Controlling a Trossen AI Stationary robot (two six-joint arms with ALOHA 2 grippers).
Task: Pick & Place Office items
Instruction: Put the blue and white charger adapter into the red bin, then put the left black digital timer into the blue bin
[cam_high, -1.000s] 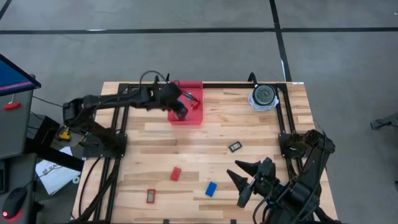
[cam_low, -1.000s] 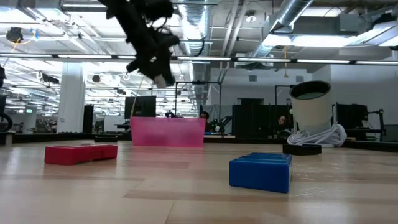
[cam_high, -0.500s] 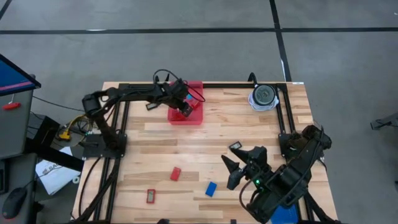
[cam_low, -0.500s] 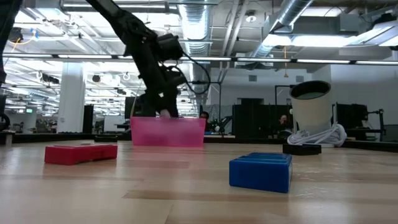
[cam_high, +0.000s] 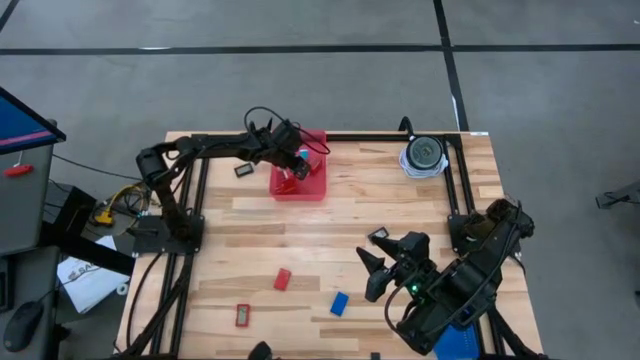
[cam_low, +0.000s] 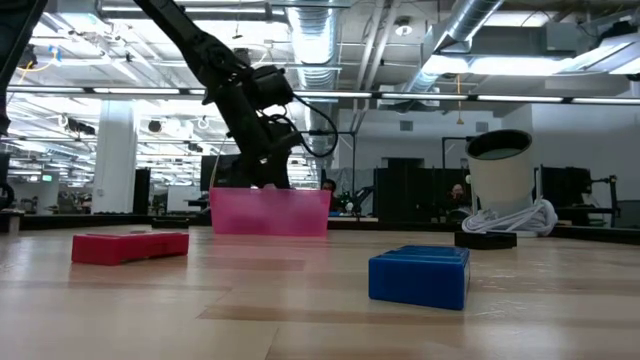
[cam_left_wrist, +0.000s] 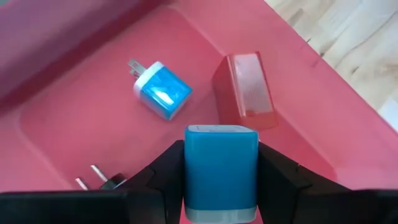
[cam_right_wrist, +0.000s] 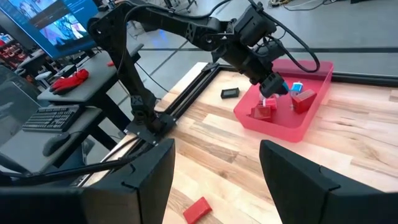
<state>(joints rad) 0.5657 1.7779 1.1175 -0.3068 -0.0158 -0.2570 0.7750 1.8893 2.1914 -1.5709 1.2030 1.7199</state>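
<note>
Comparing with a second ago, I see the left gripper (cam_high: 297, 165) now sunk into the red tray (cam_high: 318, 185) at the desk's far edge, fingers clamped on a blue charger (cam_left_wrist: 221, 171). Left wrist view shows tray contents — a pale blue plug cube (cam_left_wrist: 161, 90), a red block (cam_left_wrist: 245, 90). The right gripper (cam_high: 378, 262), fingers apart and empty, has shifted away from the near edge towards the table's middle.

L arm stretched far, tool (cam_left_wrist: 220, 180) clamped on load, R tool (cam_high: 383, 259) agape, near edge
</note>
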